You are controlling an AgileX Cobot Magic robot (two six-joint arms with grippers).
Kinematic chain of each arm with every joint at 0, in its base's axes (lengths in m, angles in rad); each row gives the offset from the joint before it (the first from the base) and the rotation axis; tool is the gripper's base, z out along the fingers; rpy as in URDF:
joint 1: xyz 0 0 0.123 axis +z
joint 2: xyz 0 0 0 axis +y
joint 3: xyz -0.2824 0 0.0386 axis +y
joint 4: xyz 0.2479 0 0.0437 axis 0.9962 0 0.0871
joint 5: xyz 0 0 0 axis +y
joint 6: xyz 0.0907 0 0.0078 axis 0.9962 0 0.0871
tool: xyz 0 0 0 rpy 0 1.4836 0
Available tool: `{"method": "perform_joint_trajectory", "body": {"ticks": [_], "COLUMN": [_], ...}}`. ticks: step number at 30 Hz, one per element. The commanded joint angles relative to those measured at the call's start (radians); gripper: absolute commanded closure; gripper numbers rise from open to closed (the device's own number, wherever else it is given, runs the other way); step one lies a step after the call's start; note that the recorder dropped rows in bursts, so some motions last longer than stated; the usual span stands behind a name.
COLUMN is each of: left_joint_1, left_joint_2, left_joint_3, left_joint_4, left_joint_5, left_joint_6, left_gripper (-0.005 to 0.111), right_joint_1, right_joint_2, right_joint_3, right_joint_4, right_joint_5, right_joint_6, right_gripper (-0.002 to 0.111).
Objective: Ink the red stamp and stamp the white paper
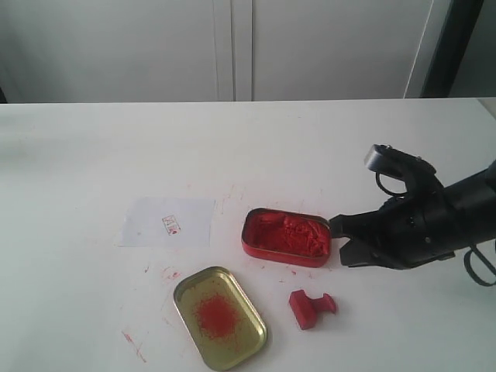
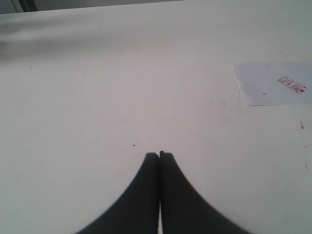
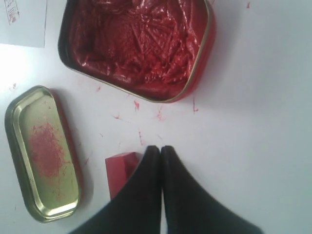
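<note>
Lying on its side beside the lid (image 1: pixel 236 341), the red stamp (image 1: pixel 312 307) is unheld; right gripper (image 3: pixel 160 147) and left gripper (image 2: pixel 159 154) both closed, empty; marked white paper (image 1: pixel 167 222) sits near the tin (image 1: pixel 279 256).

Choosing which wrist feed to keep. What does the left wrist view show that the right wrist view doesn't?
Only the left wrist view: the left gripper, shut, over bare table. Only the right wrist view: the right gripper, shut, plus the paste tin, the stained lid and the stamp, partly hidden behind that gripper. Both: the white table and the paper with its red mark, cut off at the frame edge in each.
</note>
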Motion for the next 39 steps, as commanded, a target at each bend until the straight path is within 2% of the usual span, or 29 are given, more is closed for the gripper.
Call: {"method": "perform_joint_trajectory", "body": {"ticks": [1, 7, 18, 31, 39], "left_joint_1": [0.001, 0.001, 0.001, 0.001, 0.001], "left_joint_2": [-0.005, -0.005, -0.005, -0.005, -0.005], "left_joint_3": [0.004, 0.004, 0.004, 0.004, 0.004], "left_joint_4": [-0.005, -0.005, -0.005, -0.005, -0.005], "left_joint_5": [-0.002, -0.002, -0.002, -0.002, -0.002], "left_joint_6": [0.0, 0.0, 0.0, 0.0, 0.0], "left_gripper": [0.107, 0.107, 0.107, 0.107, 0.107], "right_joint_1": [-0.011, -0.011, -0.011, -0.016, -0.115], "right_joint_2": [-0.052, -0.106, -0.22, -0.309, -0.349], "right_joint_3": [0.001, 0.001, 0.001, 0.001, 0.001], "right_joint_4": [-0.096, -0.232, -0.705, -0.774, -0.778], "right_joint_5": [0.01, 0.007, -0.001, -0.021, 0.006], "right_joint_6": [0.07, 0.163, 0.579, 0.608, 0.608], "right_gripper": [0.108, 0.108, 0.108, 0.108, 0.108]}}
